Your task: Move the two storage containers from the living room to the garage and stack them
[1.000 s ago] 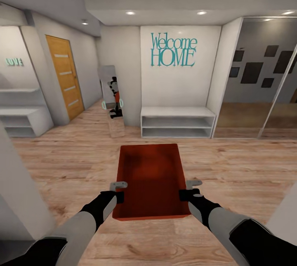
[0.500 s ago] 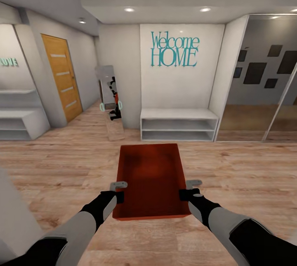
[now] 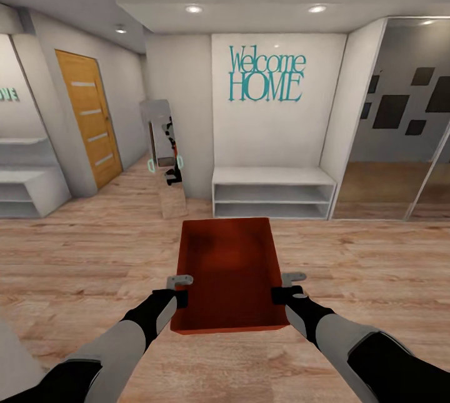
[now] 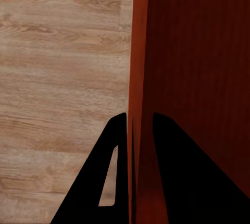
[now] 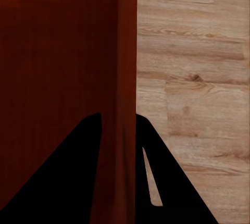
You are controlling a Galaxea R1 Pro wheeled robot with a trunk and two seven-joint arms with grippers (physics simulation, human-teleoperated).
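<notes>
One storage container (image 3: 228, 272) pinched by left gripper (image 3: 181, 289) and right gripper (image 3: 284, 288) (walls clamped); hallway bench (image 3: 273, 192) looms nearer frame centre — you're mid-transit, garage pending.

Bright, even render — ceiling spotlights (image 3: 194, 9) glow; wide-angle stretch at edges.
</notes>
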